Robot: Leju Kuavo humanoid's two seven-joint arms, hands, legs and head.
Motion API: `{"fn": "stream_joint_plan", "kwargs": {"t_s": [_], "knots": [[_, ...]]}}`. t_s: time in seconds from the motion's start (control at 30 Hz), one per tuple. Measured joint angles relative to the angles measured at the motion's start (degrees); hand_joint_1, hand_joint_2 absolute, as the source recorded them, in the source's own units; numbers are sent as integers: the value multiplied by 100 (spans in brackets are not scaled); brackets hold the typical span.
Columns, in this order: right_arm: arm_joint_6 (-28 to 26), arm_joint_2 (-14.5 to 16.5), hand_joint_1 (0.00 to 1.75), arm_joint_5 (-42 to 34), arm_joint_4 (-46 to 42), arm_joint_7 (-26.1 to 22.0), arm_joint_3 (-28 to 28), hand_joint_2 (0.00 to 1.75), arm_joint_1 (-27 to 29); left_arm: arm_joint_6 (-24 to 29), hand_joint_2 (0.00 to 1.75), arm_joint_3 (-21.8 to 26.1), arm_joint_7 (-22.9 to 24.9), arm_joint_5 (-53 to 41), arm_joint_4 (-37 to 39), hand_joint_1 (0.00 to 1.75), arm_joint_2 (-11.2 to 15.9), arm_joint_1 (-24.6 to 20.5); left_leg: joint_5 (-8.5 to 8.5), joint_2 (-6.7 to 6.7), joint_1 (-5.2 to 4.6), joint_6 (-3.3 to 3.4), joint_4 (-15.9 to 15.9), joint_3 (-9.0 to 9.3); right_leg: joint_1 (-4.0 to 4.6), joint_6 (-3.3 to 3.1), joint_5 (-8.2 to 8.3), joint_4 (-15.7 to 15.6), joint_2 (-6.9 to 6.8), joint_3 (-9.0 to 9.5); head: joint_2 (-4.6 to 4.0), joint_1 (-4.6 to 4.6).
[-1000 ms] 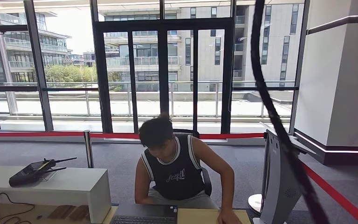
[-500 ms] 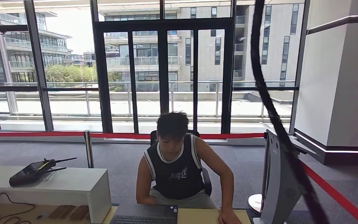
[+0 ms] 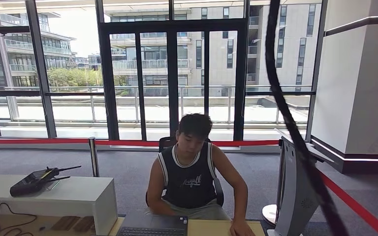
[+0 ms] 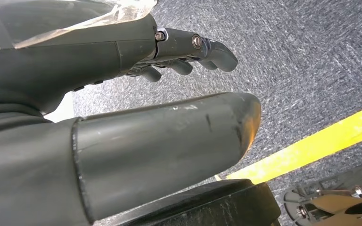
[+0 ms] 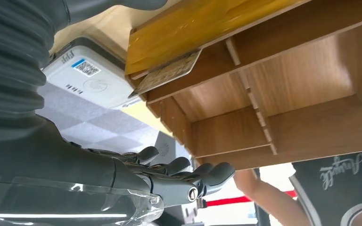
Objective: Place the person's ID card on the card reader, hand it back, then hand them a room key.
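A person [image 3: 189, 174] in a dark sleeveless jersey sits behind the desk [image 3: 211, 228], one hand [image 3: 240, 229] flat on its top. In the right wrist view a patterned card [image 5: 167, 73] sticks out of a slot in a wooden rack [image 5: 283, 103]. A white card reader [image 5: 87, 77] with a barcode label lies beside the rack. My right hand [image 5: 169, 176] is close to the rack with its fingers stretched out, holding nothing. My left hand [image 4: 122, 56] hangs over grey carpet, fingers apart from the thumb, holding nothing.
A dark laptop [image 3: 152, 227] lies on the desk in front of the person. A white kiosk [image 3: 295, 191] stands at the right and a white counter [image 3: 69, 196] with a black radio [image 3: 34, 182] at the left. A black cable [image 3: 285, 113] hangs across the head view.
The person has raised their head from looking down and sat up, shifting to the right. Their hand stays on the desk.
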Motion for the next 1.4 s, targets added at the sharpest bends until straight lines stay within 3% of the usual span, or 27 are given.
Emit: {"fn": "stream_joint_plan", "kwargs": {"t_s": [0.37,1.07,1.1,1.2,1.23,1.4], "knots": [[-750,59,0,472,515,240,36,175,-77,32,0,0,42,-48,0,0,-2,0,0,0,0,0,0,0,0,0,0,0,0,0,0,-1],[-790,208,2,418,1133,136,39,175,-233,49,0,0,6,-48,0,0,-2,2,0,0,0,0,0,0,0,0,1,0,0,1,0,0],[-790,218,15,412,1154,123,39,175,-248,49,0,0,6,-48,0,0,-2,2,0,0,0,0,0,0,0,0,1,0,0,1,0,0],[-791,248,136,408,1211,90,40,175,-287,49,0,0,8,-48,0,0,-2,2,0,0,0,0,0,0,0,0,1,0,0,1,0,-1],[-790,257,166,406,1230,79,40,175,-301,49,0,0,11,-48,0,0,-2,2,0,0,0,0,0,1,0,0,1,0,0,1,0,-1],[-768,307,175,355,1316,38,42,175,-344,48,0,0,20,-49,0,0,-2,2,0,0,0,0,0,1,0,0,1,0,0,1,0,-1]]}}
